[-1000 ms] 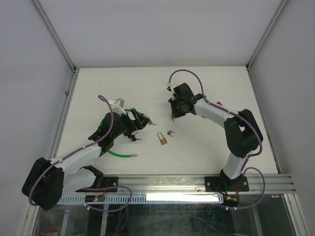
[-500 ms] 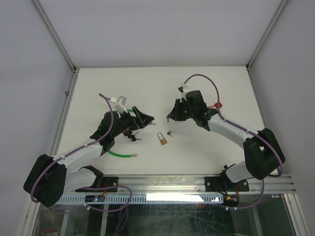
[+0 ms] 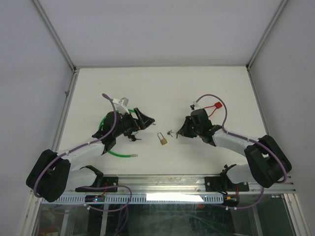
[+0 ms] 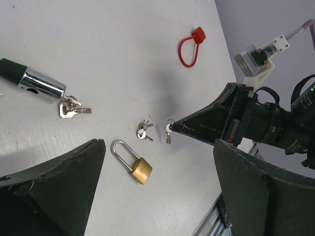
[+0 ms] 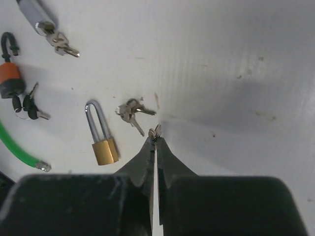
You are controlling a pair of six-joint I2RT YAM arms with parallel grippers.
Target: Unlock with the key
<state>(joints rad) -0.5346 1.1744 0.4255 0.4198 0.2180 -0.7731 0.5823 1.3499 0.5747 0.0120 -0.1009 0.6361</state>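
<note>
A brass padlock (image 3: 162,139) with a steel shackle lies flat on the white table, also seen in the left wrist view (image 4: 138,168) and the right wrist view (image 5: 104,147). My right gripper (image 3: 176,133) (image 5: 155,140) is shut on a small silver key (image 5: 156,131) (image 4: 168,132) that pokes out of its tips, low over the table just right of the padlock. A loose key bunch (image 5: 130,112) (image 4: 143,131) lies beside it. My left gripper (image 3: 147,120) (image 4: 158,143) hangs open to the padlock's left, holding nothing.
A chrome lock cylinder (image 4: 42,84) with keys (image 4: 71,105) lies to the left. An orange lock (image 5: 11,81), a green cable (image 3: 118,154) and black keys (image 5: 27,108) sit by the left arm. A red loop (image 3: 212,107) lies at right.
My right arm has swung down and nearer, bringing the held key from the far middle to just right of the padlock. The left gripper has shifted slightly right.
</note>
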